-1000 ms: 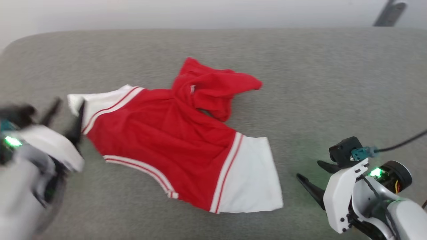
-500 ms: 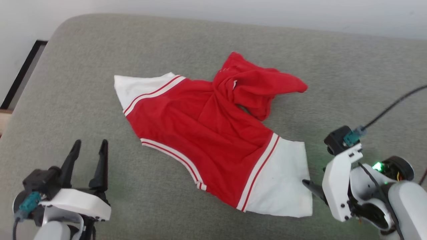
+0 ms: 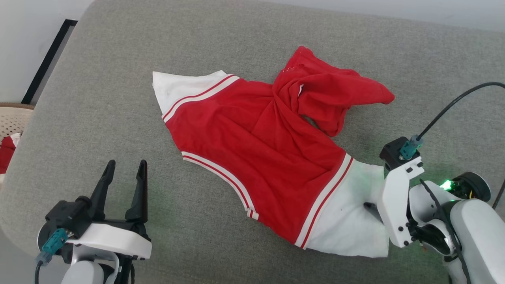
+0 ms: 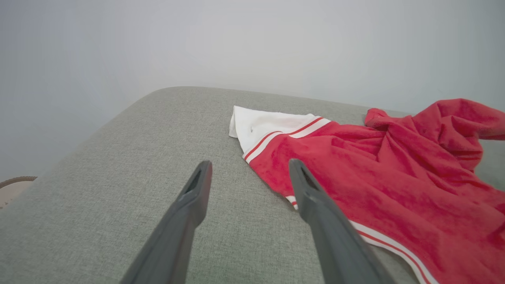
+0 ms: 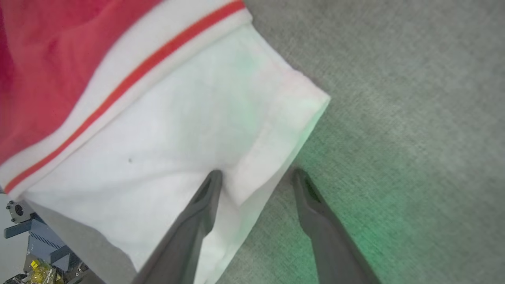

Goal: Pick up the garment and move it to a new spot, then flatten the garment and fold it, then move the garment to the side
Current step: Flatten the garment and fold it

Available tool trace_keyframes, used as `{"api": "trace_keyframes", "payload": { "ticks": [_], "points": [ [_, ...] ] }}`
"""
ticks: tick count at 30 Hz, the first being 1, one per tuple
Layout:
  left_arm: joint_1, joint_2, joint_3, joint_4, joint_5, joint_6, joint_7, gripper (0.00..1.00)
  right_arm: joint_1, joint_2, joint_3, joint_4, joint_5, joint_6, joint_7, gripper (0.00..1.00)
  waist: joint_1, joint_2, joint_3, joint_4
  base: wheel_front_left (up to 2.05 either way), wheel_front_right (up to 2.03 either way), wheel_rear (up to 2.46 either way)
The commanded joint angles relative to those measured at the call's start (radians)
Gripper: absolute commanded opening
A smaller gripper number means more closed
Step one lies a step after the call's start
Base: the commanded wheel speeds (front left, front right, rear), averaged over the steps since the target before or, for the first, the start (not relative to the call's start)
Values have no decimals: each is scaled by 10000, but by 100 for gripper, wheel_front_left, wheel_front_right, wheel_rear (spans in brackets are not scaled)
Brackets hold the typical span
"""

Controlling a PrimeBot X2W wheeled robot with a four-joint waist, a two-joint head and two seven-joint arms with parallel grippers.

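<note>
Red fleecy garment (image 3: pixel 256 146) rumpled | left tool (image 3: pixel 127 162) spread | right tool (image 5: pixel 256 172) spread astride white sleeve (image 5: pixel 177 130)

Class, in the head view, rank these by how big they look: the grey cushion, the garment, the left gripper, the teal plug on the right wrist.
Largest to smallest:
1. grey cushion
2. garment
3. left gripper, nearer the camera yet clearly smaller than the garment
4. teal plug on the right wrist
</note>
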Motion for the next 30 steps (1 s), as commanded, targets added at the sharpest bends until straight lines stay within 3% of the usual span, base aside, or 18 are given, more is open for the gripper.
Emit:
{"api": "trace_keyframes", "payload": {
  "ticks": [1,9,18,21,25,27,28,30],
  "points": [
    [2,-17,-3,-58,-41,-20,-22,100,306,103,237,442,6,-3,13,0,0,-1,-9,-6,0,0,0],
    [345,72,-58,-136,-282,-20,-24,100,203,-214,-1224,553,-508,-26,-1386,0,0,-1,-288,-415,0,0,0],
    [570,446,-100,-529,-380,-9,-23,100,1008,-643,-4152,86,-1426,-14,-1987,0,0,-1,-491,-1016,0,0,0],
    [565,626,-277,-640,-415,-10,-23,100,1107,-519,-5001,56,-1729,-13,-2242,0,0,-1,-476,-1138,0,0,0],
    [418,940,-627,-736,-538,-10,-23,100,1101,-135,-5370,24,-1926,-11,-2702,0,0,-1,-420,-1332,0,0,0],
    [261,1210,-956,-778,-502,-10,-23,100,997,31,-5468,-9,-2091,-13,-3122,59,0,-1,-395,-1417,0,0,0],
    [188,1393,-1137,-797,-508,-10,-23,100,955,181,-5524,0,-2155,-11,-3341,100,0,-1,-389,-1472,0,0,0],
    [-33,1825,-1614,-856,-575,-10,-23,100,911,444,-5705,6,-2421,-11,-3862,100,0,-1,-375,-1575,0,0,0]
  ]
}}
